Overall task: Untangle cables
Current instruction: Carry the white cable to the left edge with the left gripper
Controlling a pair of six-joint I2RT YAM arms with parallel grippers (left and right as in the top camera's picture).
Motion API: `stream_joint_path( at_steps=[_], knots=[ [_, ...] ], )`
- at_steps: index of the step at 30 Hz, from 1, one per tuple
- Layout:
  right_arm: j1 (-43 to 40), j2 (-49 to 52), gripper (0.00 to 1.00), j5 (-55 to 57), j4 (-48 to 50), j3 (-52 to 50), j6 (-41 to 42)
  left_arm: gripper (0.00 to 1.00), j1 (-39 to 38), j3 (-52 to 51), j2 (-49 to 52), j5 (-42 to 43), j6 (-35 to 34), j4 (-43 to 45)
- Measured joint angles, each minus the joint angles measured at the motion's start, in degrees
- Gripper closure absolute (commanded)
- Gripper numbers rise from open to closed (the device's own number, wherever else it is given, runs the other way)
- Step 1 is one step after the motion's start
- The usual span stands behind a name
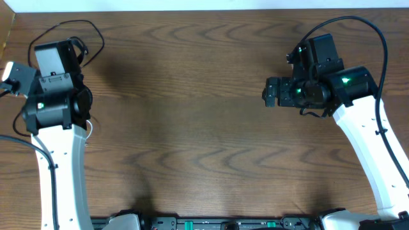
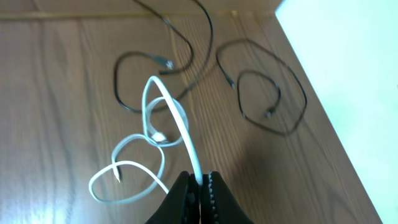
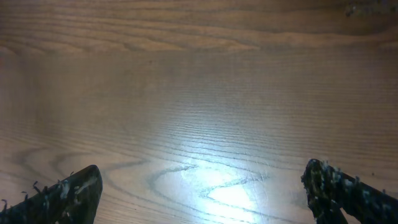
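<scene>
In the left wrist view my left gripper (image 2: 200, 186) is shut on the white cable (image 2: 180, 118), which rises from the jaws and loops over the wood. One black cable (image 2: 127, 87) lies looped behind the white one and crosses it. A second black cable (image 2: 273, 93) lies apart on the right in its own loops. In the overhead view the left gripper is hidden under the left arm (image 1: 54, 89) at the far left; only a bit of white cable (image 1: 91, 128) shows beside it. My right gripper (image 3: 202, 193) is open and empty over bare wood at the table's right (image 1: 271, 92).
The wooden table (image 1: 204, 128) spreads between the two arms. A pale surface (image 2: 348, 74) borders the table's edge on the right of the left wrist view. Thick black arm wires (image 1: 383, 45) run by the left arm (image 1: 89, 29) and right arm.
</scene>
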Motion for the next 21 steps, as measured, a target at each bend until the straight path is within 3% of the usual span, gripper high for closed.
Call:
stream_joint_path(
  at_steps=[8, 21],
  knots=[
    [0.0, 0.0, 0.01, 0.0, 0.33, 0.0, 0.0, 0.92, 0.02, 0.0, 4.2, 7.52, -0.37, 0.42],
    [0.0, 0.0, 0.01, 0.0, 0.44, 0.0, 0.02, 0.93, 0.02, -0.02, 11.06, 14.05, 5.18, 12.04]
  ],
)
